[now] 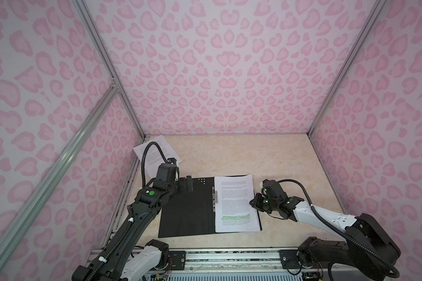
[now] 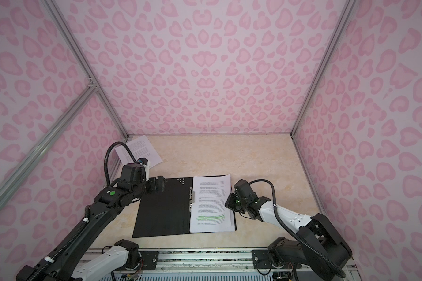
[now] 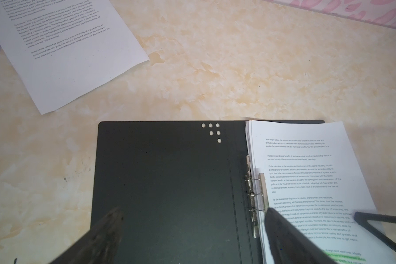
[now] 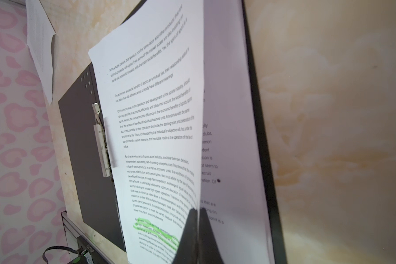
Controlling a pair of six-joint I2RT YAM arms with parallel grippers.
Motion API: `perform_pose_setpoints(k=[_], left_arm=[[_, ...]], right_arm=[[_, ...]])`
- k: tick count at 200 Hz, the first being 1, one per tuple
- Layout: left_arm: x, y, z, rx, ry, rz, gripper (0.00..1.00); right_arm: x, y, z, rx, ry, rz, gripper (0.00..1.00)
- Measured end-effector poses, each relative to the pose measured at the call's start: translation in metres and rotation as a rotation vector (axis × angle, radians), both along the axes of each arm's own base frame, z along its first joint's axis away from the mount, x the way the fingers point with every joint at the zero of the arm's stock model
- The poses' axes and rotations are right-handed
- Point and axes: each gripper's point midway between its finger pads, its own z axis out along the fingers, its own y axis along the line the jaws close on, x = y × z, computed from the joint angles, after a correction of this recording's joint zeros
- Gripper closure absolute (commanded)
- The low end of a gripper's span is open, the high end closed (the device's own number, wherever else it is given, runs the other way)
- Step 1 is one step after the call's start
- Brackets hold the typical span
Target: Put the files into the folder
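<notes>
Soft, even diffuse light, only faint shadows, mild barrel bend at both top views' edges; wrist views sharp mid-range, close-up fingers blurred.

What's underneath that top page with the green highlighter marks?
The right gripper pinches the highlighted page, holding its edge lifted. Beneath lies another printed sheet, and under that the folder, black inside. How many sheets are stacked is hidden by the upper ones.
</notes>
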Motion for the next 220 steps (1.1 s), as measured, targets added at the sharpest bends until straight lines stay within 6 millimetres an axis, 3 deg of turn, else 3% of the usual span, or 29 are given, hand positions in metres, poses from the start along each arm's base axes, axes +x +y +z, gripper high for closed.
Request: perform_pose_setpoints(k=[74,99,154,187,220], left_arm=[[0.0,-0.001,-0.001,-0.004,0.004,-0.004,0.03],[0.0,-0.001,-0.001,-0.004,0.006,-0.003,0.03],[0.003,0.001,-0.008,-0.009,0.034,0.023,0.03],[0.018,0.011,-0.011,-0.007,0.065,0.099,0.03],[0.052,0.034,-0.025,-0.05,0.146,0.251,0.03]], right_arm=[[-0.001,0.008,-0.004,-0.001,0.016,0.037,1.0],[-0.001,0.009,-0.004,-0.001,0.015,0.042,0.75],[0.003,0.007,-0.002,-0.027,0.002,0.035,0.04],[0.017,-0.003,0.003,-0.089,-0.027,0.016,0.02],[0.026,-0.008,0.01,-0.134,-0.082,0.027,0.02]])
